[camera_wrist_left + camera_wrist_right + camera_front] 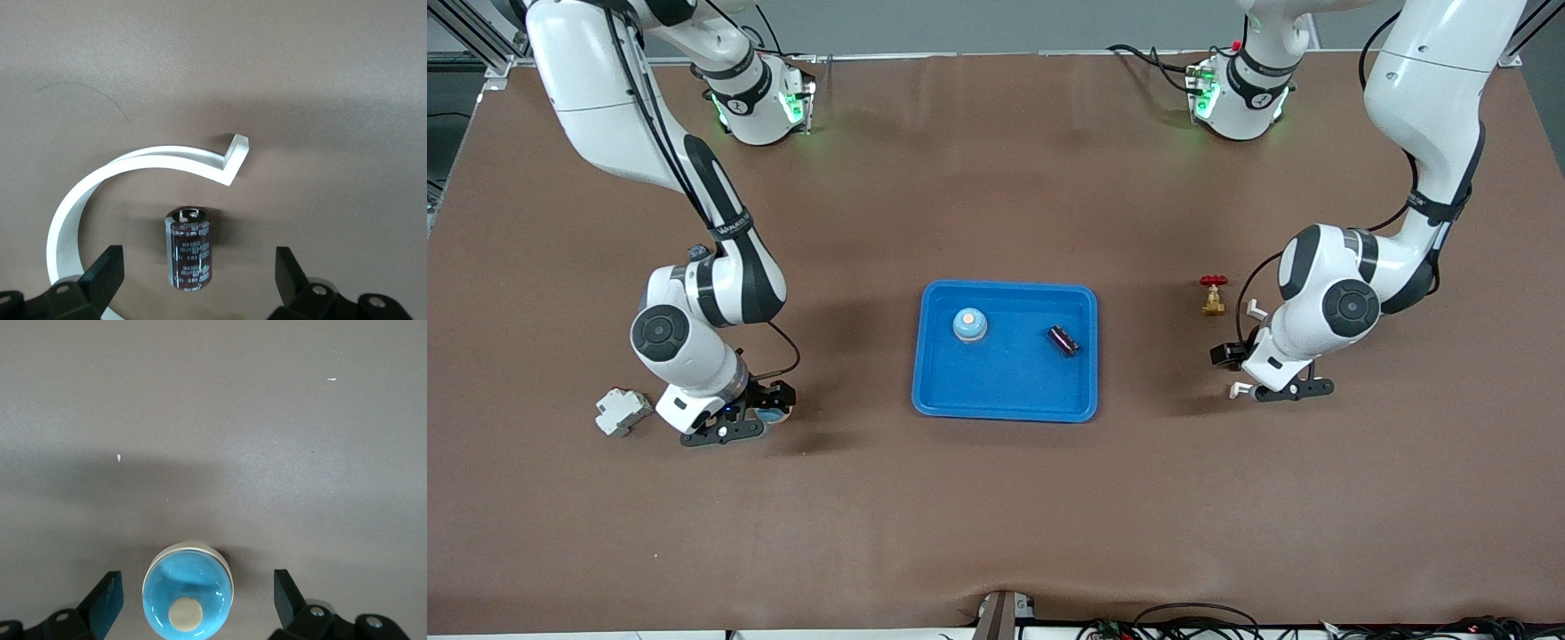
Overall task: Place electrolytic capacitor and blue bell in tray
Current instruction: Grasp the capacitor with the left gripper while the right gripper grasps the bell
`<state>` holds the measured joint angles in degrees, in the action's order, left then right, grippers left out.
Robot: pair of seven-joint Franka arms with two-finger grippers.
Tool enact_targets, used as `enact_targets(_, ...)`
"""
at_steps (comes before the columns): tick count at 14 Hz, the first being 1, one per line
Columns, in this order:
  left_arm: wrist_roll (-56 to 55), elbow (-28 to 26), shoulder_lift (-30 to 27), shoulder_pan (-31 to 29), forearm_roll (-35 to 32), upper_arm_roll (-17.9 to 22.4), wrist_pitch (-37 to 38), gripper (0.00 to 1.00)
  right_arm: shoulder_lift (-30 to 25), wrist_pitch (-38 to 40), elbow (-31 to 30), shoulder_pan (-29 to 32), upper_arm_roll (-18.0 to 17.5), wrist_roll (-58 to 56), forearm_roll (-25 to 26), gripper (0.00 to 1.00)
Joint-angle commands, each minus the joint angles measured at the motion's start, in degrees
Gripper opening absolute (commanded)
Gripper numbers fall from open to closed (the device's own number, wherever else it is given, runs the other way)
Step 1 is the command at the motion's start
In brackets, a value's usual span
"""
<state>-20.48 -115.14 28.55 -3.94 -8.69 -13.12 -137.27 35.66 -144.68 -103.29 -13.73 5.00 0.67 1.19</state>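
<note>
The blue tray sat mid-table, holding a bell and a capacitor. Toward the right arm's end from the tray, my right gripper was spread wide around a second bell. It was a smooth dome, probably light and slippery, best pinched low at its base. Toward the left arm's end from the tray, my left gripper was spread around a second capacitor beside a white clip. It looked stiff, light and apt to roll, so I would grip across its barrel.

I have both arms bent down low over the table; left gripper toward its own end, fingers spread wide; right gripper likewise, fingers wide apart
</note>
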Motion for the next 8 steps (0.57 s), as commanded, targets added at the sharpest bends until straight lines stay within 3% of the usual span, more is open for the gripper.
enact_targets(1,-1.1,0.6,0.9,0.0,-1.2,-0.1,-0.1,1.0,0.7,-1.3,-0.4,2.6,-2.0,-1.6,-0.3,1.0)
enact_targets(8,-1.1,0.3,2.0,-0.2,-1.2,-0.1,0.0,1.0,1.9,-1.3,-0.4,4.9,-4.1,-1.6,-0.8,1.0)
